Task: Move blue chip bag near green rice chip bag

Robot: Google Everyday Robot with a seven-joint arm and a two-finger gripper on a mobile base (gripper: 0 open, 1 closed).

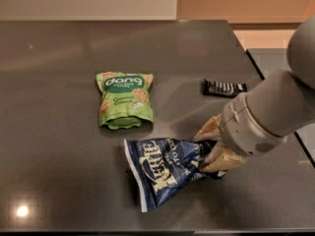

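Progress looks partial: the blue chip bag [165, 170] is held just above the tabletop [59, 146], still short of the green rice chip bag [124, 100], not touching it. The tool [212, 148] is clamped on the blue bag's right edge; moving it closer, setting it down and letting go are left.

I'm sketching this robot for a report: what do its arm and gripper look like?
The arm is smooth, light grey, built of thick rounded cylinders, no cables showing. The gripper, at the right end of the blue chip bag, has two cream-tan fingers.
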